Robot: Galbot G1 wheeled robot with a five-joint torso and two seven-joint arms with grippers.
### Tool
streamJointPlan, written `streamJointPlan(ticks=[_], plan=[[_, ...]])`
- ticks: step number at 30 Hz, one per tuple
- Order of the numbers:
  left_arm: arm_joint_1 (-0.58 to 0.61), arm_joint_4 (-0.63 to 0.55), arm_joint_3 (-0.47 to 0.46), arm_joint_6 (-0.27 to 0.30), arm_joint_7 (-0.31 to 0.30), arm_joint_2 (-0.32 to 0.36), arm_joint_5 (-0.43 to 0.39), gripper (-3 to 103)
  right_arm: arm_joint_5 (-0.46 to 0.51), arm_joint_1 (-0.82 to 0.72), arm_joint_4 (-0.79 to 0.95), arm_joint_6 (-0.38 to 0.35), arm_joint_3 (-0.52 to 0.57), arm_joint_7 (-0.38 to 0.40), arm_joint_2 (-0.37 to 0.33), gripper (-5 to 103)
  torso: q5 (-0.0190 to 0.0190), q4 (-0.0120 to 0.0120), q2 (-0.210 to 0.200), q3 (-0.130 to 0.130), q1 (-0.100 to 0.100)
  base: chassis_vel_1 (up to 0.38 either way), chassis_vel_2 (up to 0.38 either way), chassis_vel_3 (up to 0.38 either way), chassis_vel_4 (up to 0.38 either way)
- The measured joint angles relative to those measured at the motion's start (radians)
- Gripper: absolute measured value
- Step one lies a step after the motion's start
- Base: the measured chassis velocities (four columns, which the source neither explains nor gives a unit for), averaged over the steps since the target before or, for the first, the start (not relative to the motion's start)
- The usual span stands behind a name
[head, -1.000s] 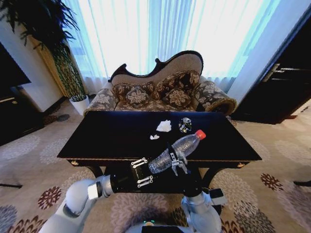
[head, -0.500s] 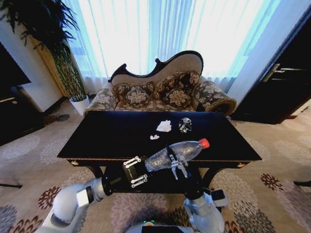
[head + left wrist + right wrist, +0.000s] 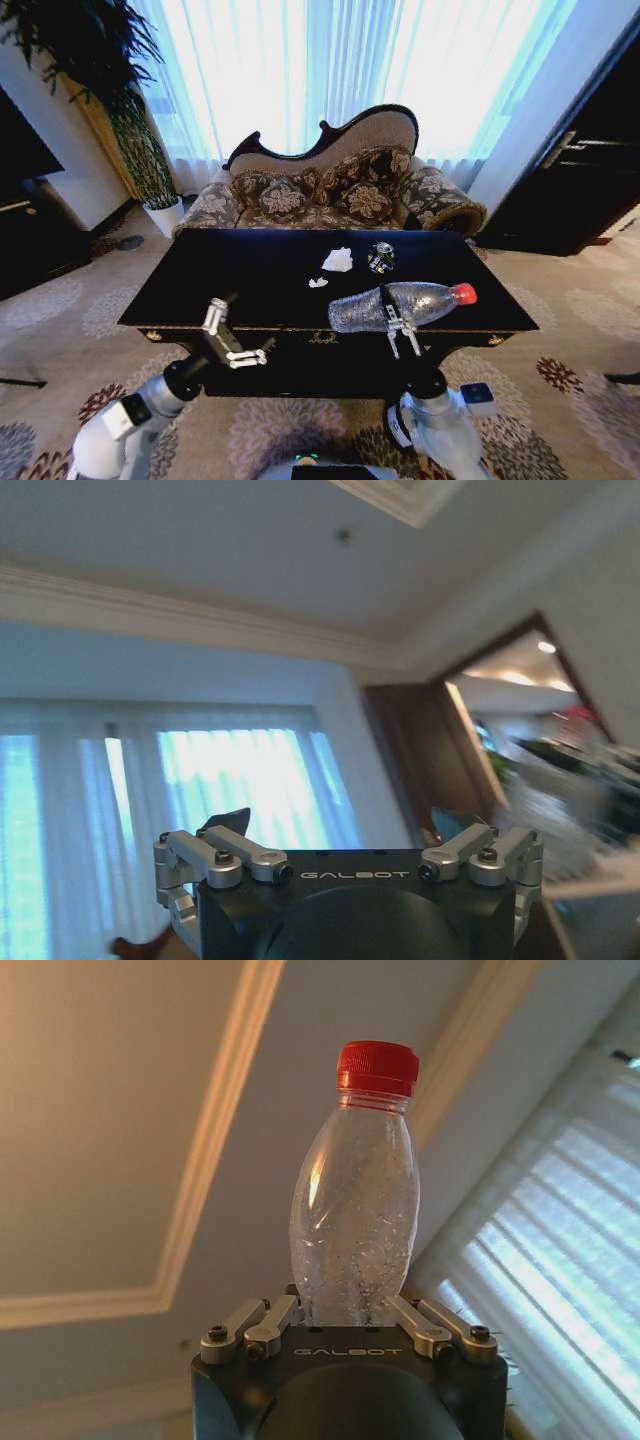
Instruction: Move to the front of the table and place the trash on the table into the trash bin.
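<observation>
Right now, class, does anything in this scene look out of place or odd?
Yes: the right gripper holds a clear, red-capped plastic bottle lying sideways above the table's front edge. White paper scraps and a shiny silver-black bit litter the tabletop. The left gripper hangs open and empty.

The glossy black table [image 3: 200, 280] with its gold-trimmed edge stands in front of the robot. Toward its far side lie a crumpled white paper lump [image 3: 338, 260], a smaller white scrap [image 3: 318, 283] just nearer, and a shiny silver-black bit [image 3: 380, 258] beside the lump (all well apart from the near edge). A clear plastic bottle [image 3: 400, 305] with a red cap lies sideways above the near edge.
</observation>
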Motion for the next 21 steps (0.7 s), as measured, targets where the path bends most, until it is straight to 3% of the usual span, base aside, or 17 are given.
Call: streamJointPlan(ticks=[3,7,11,14,21], plan=[[-0.003,0.002,-0.014,0.005,-0.016,-0.007,-0.028,100,-0.009,0.002,-0.027,-0.002,0.015,-0.045,-0.004,23,0.0000,-0.0001,0.000,0.000,0.000,0.000,0.000,0.000,0.000],[-0.011,-0.013,-0.040,0.038,-0.088,-0.012,-0.136,100,-0.019,0.009,-0.139,-0.005,0.072,-0.197,-0.033,23,0.0001,0.0000,0.000,0.000,0.000,0.000,0.000,0.000,0.000],[-0.029,-0.025,-0.052,0.063,-0.146,-0.004,-0.185,100,-0.044,0.008,-0.226,0.001,0.107,-0.274,-0.056,23,0.0001,-0.0001,0.000,0.000,0.000,0.000,0.000,0.000,0.000],[-0.034,-0.029,-0.057,0.070,-0.159,0.001,-0.195,100,-0.057,0.009,-0.259,0.007,0.116,-0.292,-0.063,23,0.0000,-0.0001,0.000,0.000,0.000,0.000,0.000,0.000,0.000],[-0.042,-0.044,-0.095,0.084,-0.218,0.025,-0.245,100,-0.171,0.073,-0.566,0.093,0.140,-0.365,-0.106,23,0.0001,0.0000,0.000,0.000,0.000,0.000,0.000,0.000,0.000]])
